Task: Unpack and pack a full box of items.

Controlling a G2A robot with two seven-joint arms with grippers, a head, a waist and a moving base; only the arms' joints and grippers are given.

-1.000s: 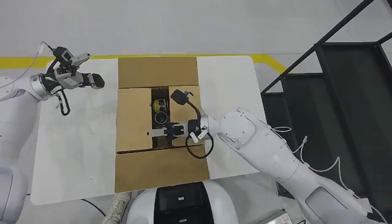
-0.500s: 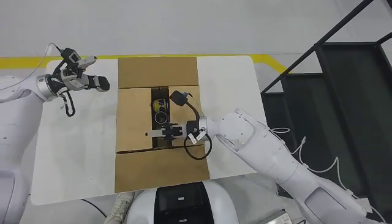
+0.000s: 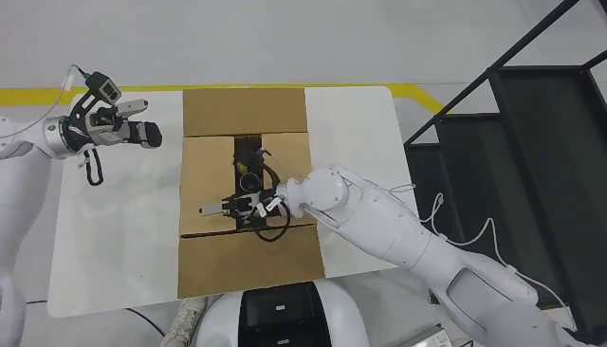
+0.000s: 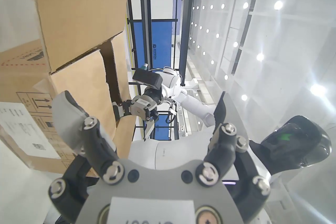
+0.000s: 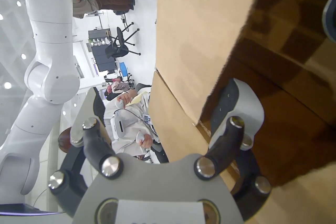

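A white worktop (image 3: 356,157) carried a cardboard box (image 3: 245,110) at its middle, long axis running near to far. Its end flaps lay spread flat, and its side flaps nearly met over a narrow dark gap. The right tool (image 3: 226,206) sat at the left side flap's (image 3: 207,186) inner edge, fingers apart, one either side of the cardboard. The left tool (image 3: 150,121) hung spread and empty over the worktop's far left, pointing toward the box.
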